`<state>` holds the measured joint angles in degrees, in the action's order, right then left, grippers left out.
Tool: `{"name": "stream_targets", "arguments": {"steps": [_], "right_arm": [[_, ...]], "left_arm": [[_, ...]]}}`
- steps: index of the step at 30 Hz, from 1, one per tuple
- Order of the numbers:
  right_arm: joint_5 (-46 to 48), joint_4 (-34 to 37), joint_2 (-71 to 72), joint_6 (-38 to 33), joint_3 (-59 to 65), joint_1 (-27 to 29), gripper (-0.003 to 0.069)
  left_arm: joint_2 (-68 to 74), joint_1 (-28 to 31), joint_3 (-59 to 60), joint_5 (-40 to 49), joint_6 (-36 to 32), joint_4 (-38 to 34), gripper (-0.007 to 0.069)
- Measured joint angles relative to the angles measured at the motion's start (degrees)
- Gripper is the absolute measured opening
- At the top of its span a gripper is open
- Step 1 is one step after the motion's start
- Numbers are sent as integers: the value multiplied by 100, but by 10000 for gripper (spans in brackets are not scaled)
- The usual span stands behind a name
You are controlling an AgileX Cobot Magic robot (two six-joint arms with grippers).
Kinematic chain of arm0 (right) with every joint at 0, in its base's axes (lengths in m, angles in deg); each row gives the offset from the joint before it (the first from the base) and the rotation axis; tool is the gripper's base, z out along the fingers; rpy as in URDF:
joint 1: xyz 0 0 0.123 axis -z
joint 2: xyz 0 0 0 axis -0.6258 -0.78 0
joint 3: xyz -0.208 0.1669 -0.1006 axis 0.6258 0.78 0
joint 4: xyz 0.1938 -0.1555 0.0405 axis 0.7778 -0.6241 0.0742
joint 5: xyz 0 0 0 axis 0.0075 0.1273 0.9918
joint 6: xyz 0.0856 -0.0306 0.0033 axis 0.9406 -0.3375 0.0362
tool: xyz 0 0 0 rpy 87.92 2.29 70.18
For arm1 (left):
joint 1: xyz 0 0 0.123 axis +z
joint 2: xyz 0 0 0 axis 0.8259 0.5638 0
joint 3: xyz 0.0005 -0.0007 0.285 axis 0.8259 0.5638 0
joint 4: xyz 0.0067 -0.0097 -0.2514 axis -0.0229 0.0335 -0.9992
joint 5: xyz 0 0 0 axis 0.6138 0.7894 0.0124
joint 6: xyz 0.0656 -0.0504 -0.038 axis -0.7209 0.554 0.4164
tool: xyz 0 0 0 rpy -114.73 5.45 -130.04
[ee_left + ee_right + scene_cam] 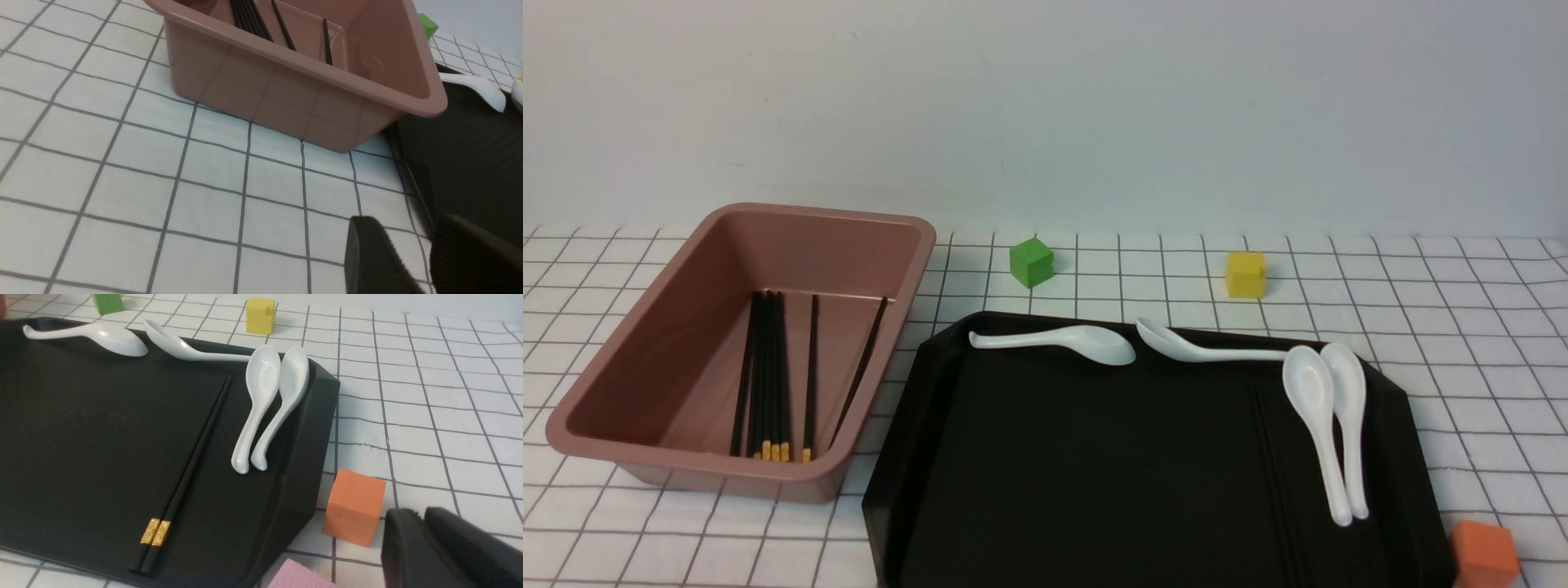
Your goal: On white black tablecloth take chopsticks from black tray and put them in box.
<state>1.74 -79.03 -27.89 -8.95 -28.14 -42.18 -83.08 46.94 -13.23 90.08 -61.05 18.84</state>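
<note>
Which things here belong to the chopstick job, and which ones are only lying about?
Belong to the job:
- chopsticks on the tray, a pair left
- chopsticks in the box
- black tray
- box
- tablecloth

Only lying about:
- four white spoons
- green cube
- yellow cube
- orange cube
- pink block, partly in view

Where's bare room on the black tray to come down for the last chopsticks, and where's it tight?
Free: the wide stretch of black tray between its box-side rim and the chopsticks. Also free is the tablecloth between the green cube and yellow cube. Crowded: the paired spoons lie close beside the chopsticks; two more spoons line the far rim.
</note>
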Motion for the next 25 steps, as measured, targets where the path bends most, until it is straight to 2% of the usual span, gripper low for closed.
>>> {"name": "stream_targets", "arguments": {"steps": [25], "right_arm": [[5,-8,0,0,0,0,115]], "left_arm": [[0,0,0,0,0,0,238]]}}
